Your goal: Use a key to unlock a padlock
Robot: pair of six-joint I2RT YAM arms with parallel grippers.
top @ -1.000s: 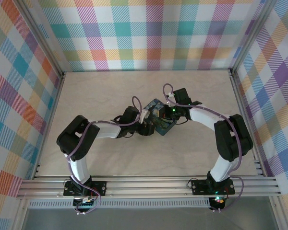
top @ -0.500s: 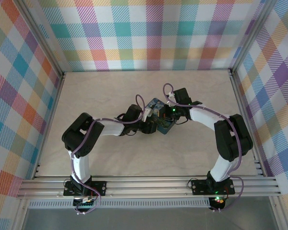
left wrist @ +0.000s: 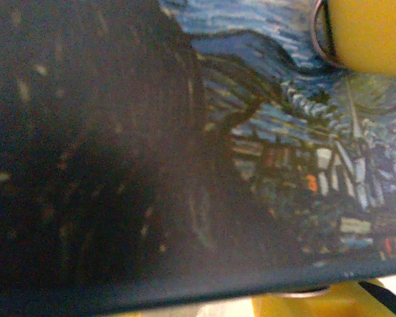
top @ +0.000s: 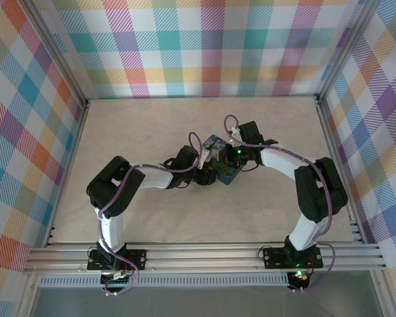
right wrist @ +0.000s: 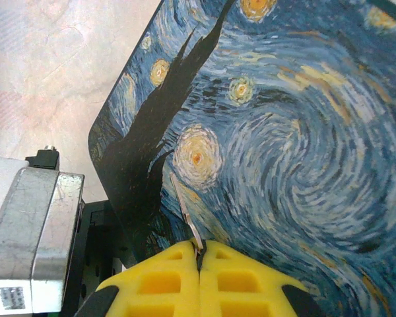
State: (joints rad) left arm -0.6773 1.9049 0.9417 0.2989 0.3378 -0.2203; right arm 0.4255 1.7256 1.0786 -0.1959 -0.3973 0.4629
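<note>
The dark-blue tin (top: 222,163) with the night-sky picture sits mid-table between both arms; the padlock is hidden. My right gripper (top: 233,156) is over the tin's far side. In the right wrist view its yellow fingers (right wrist: 199,248) are shut on a thin silver key (right wrist: 187,214), whose blade points up across the tin's lid (right wrist: 297,132). My left gripper (top: 208,173) is pressed up to the tin's near-left side. The left wrist view has the tin (left wrist: 185,165) very close and dark, and how those jaws stand is unclear. A yellow finger (left wrist: 376,33) with a silver ring (left wrist: 319,33) shows at the top right.
Pale marble tabletop (top: 138,132) enclosed by checked walls (top: 198,46), with an aluminium rail (top: 204,254) along the near edge. The left wrist's grey metal body (right wrist: 33,231) stands close beside the tin's left edge. More yellow (left wrist: 317,307) shows under the tin's lower edge.
The left arm has pushed further right, bringing its gripper closer against the tin. The right arm and the key have stayed put.
</note>
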